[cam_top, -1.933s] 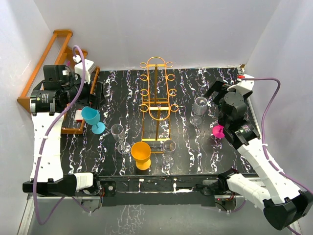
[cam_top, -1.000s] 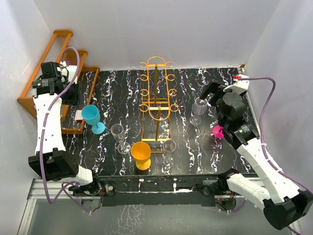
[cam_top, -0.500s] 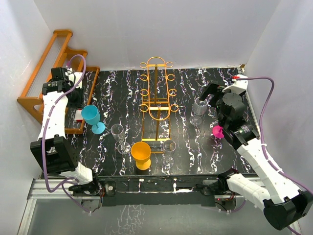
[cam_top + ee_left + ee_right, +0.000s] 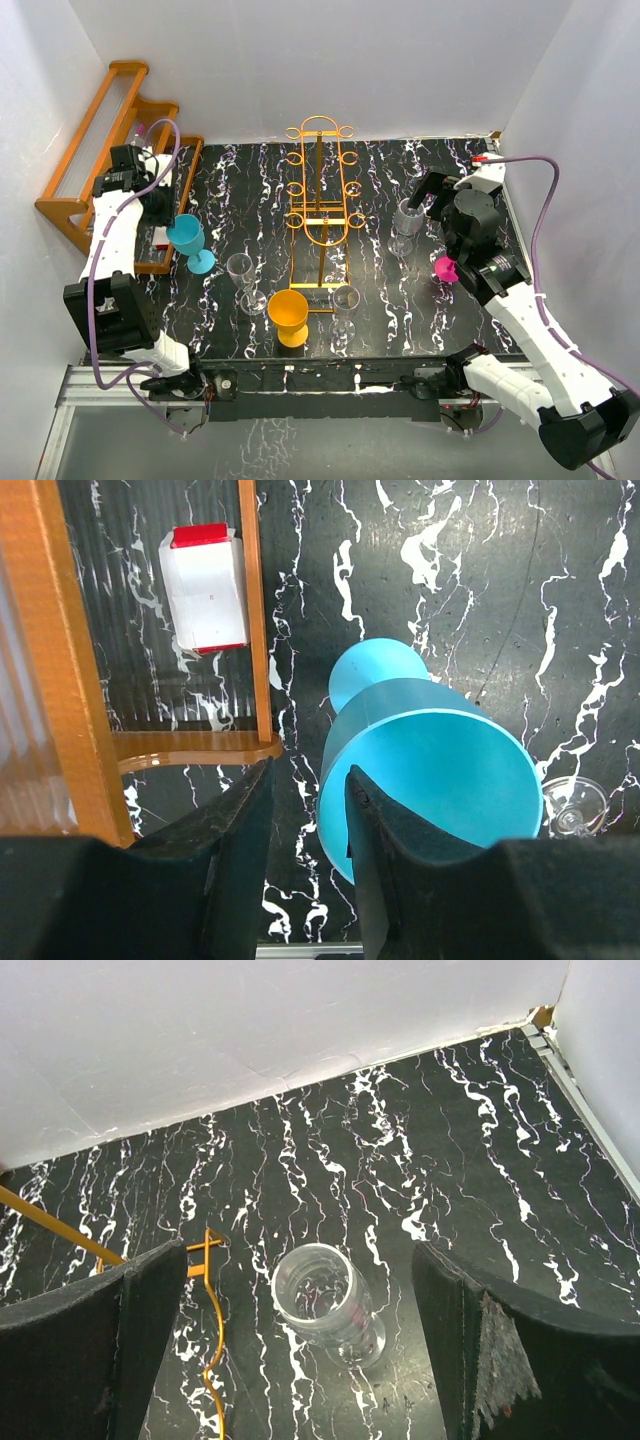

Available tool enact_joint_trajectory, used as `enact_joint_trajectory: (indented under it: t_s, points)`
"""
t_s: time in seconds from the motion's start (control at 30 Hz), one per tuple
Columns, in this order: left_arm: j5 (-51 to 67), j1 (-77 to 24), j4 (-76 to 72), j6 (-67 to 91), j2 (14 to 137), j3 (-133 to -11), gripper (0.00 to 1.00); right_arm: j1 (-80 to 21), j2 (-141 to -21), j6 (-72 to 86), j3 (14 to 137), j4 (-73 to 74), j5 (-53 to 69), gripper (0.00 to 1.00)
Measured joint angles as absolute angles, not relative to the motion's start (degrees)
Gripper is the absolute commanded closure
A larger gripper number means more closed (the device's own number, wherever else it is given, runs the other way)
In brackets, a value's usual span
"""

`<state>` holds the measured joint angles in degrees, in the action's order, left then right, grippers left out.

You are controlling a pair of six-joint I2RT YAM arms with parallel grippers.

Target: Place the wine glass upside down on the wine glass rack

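While the glasses stand where they stood two seconds back, the left arm has changed most. Earlier it was stretched out over the brown wooden stepped shelf (image 4: 95,120). Now its elbow has moved forward, away from the near edge, and its wrist sits over the teal plastic goblet (image 4: 425,770).

Left hand (image 4: 308,772): fingers parted only narrowly, nothing between them. The goblet's bowl lies below, just right of the gap.

Right arm: hardly shifted. Right hand (image 4: 300,1258): fingers spread wide and empty, hovering over the clear stemmed wine glass (image 4: 322,1298). That glass stands upright on the black, white-veined marble surface (image 4: 450,1160), right of centre and well apart from the rack.

Near row: an orange plastic goblet (image 4: 288,312) and a second clear stemmed glass (image 4: 343,303) flank the near end of the rack's wire base. A third clear glass (image 4: 240,270) stands a little farther left. A small pink object (image 4: 445,267) sits by the right forearm, partly hidden by it.

Mid-surface: the tall golden-orange wire wine glass rack (image 4: 322,195), with looped hooks along both rails.

Far left: a white card with a red band (image 4: 205,590) lies on the shelf's lowest step. The faint mark on it is too small to read.
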<state>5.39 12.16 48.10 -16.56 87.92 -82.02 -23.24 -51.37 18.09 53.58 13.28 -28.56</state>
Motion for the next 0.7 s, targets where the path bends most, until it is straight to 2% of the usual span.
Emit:
enact_joint_trajectory:
  t_s: [0.1, 0.17, 0.2, 0.23, 0.5, 0.7]
  points:
    - [5.5, 12.2, 47.5, -16.6, 87.9, -80.8, 0.70, -23.2, -51.4, 18.1, 54.1, 13.5, -28.6, 0.02]
    - [5.6, 12.2, 47.1, -16.6, 87.9, -80.2, 0.81, -23.2, -51.4, 18.0, 54.3, 13.5, -28.6, 0.02]
    - [5.8, 12.2, 46.8, -16.7, 87.9, -79.9, 0.96, -23.2, -51.4, 18.1, 54.4, 13.5, -28.6, 0.02]
    - [6.1, 12.2, 46.7, -16.8, 87.9, -79.6, 1.00, -23.2, -51.4, 18.1, 54.4, 13.5, -28.6, 0.02]
    - [8.5, 11.9, 48.8, -17.6, 87.9, -80.6, 1.00, -23.2, -51.4, 18.0, 55.4, 15.4, -29.1, 0.02]
    - [7.7, 8.5, 48.9, -18.0, 83.7, -94.4, 1.00, -23.2, -51.3, 16.7, 58.9, 16.5, -30.5, 0.02]
